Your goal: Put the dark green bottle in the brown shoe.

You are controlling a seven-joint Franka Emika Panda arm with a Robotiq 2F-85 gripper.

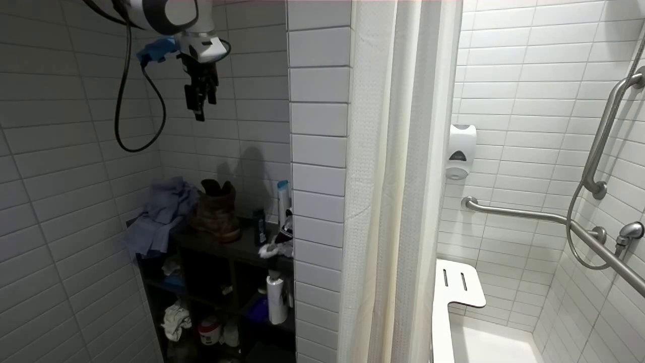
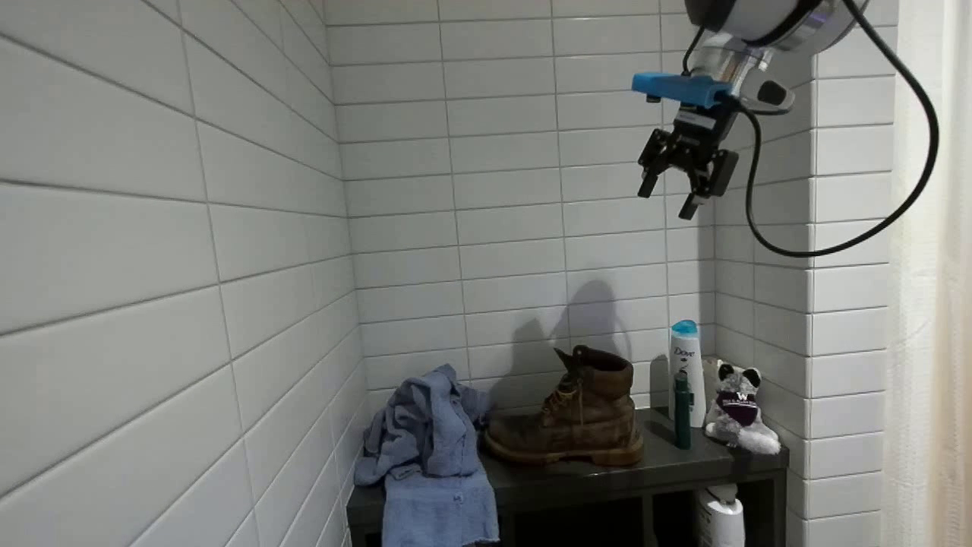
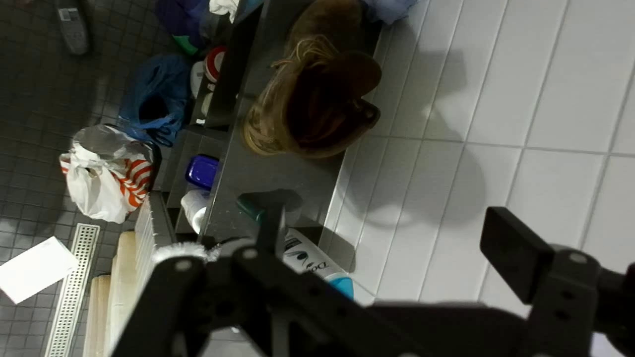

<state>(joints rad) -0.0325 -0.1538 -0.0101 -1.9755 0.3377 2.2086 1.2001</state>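
In an exterior view, the claw [image 2: 667, 202] is held high, well clear of the bench [image 2: 592, 486], its jaws parted wide. On the bench, the brown shoe [image 2: 592, 425] is set sole down between a blue cloth [image 2: 425, 437] and the dark green bottle [image 2: 682, 418]. The bottle is stood upright in front of a white Dove bottle [image 2: 689, 353], with a plush toy [image 2: 738, 410] placed just beside them.

In an exterior view, a shower curtain [image 1: 398, 181] is hung to the right of the bench, and beyond it a white dispenser [image 1: 461, 143] is fixed to the tiled wall [image 1: 524, 166]. The claw is seen edge-on and its gap cannot be judged.

In the wrist view, the fingers [image 3: 516, 255] are spread far apart. The dark green bottle is partly hidden by one of them, near the Dove bottle, and the shoe's opening is shown from above. Beside the bench, a blue bag [image 3: 168, 82] and a white-and-orange bag [image 3: 96, 186] are seen against the floor [image 3: 30, 148].
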